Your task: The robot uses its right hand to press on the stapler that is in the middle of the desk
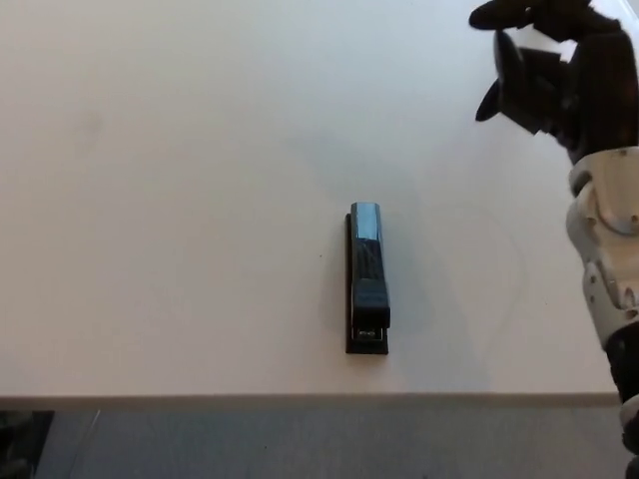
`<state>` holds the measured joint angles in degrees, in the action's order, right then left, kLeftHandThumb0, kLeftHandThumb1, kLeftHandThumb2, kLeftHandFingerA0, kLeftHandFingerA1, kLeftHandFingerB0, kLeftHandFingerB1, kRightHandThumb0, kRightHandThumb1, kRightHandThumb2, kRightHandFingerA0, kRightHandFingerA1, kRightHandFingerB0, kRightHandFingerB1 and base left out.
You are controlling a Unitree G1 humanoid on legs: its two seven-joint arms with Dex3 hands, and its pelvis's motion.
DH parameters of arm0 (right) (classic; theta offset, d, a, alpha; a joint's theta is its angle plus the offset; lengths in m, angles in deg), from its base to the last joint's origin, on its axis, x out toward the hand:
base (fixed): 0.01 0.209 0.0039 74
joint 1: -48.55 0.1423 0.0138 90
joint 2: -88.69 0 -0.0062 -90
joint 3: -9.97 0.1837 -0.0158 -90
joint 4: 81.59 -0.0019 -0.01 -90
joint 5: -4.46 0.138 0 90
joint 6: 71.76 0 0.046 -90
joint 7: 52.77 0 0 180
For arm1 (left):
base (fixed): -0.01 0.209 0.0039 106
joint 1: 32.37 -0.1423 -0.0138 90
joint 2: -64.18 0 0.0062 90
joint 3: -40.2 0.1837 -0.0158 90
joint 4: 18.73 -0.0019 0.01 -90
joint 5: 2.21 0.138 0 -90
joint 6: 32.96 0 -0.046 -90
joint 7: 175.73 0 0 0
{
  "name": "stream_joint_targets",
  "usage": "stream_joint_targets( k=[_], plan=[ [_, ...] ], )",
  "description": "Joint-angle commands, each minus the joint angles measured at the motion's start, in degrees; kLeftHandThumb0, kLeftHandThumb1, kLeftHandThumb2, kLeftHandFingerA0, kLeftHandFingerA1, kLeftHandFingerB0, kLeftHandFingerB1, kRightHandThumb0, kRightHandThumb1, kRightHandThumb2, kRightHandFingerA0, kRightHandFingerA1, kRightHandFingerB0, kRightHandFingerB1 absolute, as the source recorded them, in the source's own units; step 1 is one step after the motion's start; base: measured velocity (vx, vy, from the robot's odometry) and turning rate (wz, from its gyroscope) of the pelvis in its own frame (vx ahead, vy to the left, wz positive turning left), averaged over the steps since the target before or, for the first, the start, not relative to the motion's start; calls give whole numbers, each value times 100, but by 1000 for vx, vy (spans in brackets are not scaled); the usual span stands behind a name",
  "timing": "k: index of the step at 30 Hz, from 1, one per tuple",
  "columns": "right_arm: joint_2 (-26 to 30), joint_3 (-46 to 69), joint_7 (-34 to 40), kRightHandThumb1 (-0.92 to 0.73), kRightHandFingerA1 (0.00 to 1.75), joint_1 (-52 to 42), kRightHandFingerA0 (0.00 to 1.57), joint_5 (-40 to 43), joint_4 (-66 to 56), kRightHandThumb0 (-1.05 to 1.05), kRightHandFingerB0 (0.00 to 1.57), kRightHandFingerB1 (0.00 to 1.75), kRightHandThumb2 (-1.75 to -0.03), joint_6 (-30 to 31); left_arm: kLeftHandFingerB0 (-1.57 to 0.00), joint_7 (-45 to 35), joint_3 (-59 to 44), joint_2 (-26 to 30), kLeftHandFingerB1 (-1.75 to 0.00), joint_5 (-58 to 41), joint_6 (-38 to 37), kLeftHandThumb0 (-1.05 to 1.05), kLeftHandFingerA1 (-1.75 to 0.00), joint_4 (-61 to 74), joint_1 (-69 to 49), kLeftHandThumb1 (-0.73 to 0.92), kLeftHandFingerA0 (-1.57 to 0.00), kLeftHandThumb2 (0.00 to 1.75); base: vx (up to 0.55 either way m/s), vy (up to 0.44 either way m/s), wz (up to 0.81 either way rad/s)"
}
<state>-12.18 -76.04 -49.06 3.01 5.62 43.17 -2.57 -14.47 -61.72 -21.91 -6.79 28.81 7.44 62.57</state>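
Stapler (366, 278) lies flat mid-counter, long axis running near-to-far, close to the near edge, nothing touching it. Black body, glossy top arm catching light at the far end; near end shows the staple slot. Right hand (547, 65) is up in the top-right corner of the head view, well apart from the stapler and off the white counter (180, 200). Its fingers (509, 68) are curled loosely with a gap between thumb and the others, pinching nothing. White forearm (604, 249) runs down the right edge. Left hand not in frame.
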Motion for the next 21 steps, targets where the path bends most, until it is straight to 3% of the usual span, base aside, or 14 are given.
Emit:
stream_joint_targets(
  k=[1, 2, 3, 6, 11, 13, 19, 20, 21],
  plan=[
    [1692, 1247, -1226, -83, 126, -754, 120, 1534, -3071, -10, 71, 111, -67, 848, -4, 257, -21, 265, -51, 74, 341, -35, -51, 94, 202, 65, -5, 118, 0, 0, 0],
    [1809, 1418, -1300, -84, 126, -894, 118, 1588, -2883, -11, 70, 110, -69, 728, -4, 253, -22, 269, -51, 75, 316, -35, -52, 89, 209, 64, -5, 118, 0, 0, 0],
    [1921, 1622, -1362, -83, 126, -1051, 119, 1679, -2690, 0, 72, 111, -75, 657, -4, 247, -17, 271, -51, 80, 318, -35, -51, 93, 207, 64, -5, 118, 0, 0, 0],
    [2123, 2050, -1295, -82, 122, -1420, 120, 1683, -2513, -5, 72, 112, -72, 650, -4, 231, -20, 329, -51, 87, 315, -35, -51, 104, 243, 64, -5, 118, 0, 0, 0],
    [2438, 2835, -1399, -77, 127, -1923, 120, 2052, -2183, -7, 74, 120, -82, 845, -4, 234, -13, 329, -51, 91, 293, -35, -51, 65, 298, 65, -5, 118, 0, 0, 0],
    [2642, 3293, -1398, -76, 134, -2279, 113, 2063, -1905, 4, 77, 123, -93, 739, -4, 237, -20, 331, -51, 81, 345, -35, -51, 55, 320, 65, -4, 119, 0, 0, 0],
    [2903, 4008, -1334, -75, 136, -2752, 106, 2042, -1245, 2, 77, 123, -86, 533, -5, 258, -10, 345, -51, 98, 374, -35, -51, 53, 354, 65, -5, 118, 0, 0, 0],
    [2916, 4089, -1349, -79, 132, -2799, 104, 2068, -1125, -2, 74, 120, -73, 515, -4, 266, -13, 347, -51, 96, 375, -35, -51, 36, 367, 64, -5, 118, 0, 0, 0],
    [2930, 4196, -1379, -79, 134, -2896, 102, 2049, -922, 0, 72, 120, -75, 387, -4, 279, -20, 347, -51, 92, 382, -35, -51, 13, 392, 63, -5, 118, 0, 0, 0]
  ],
)
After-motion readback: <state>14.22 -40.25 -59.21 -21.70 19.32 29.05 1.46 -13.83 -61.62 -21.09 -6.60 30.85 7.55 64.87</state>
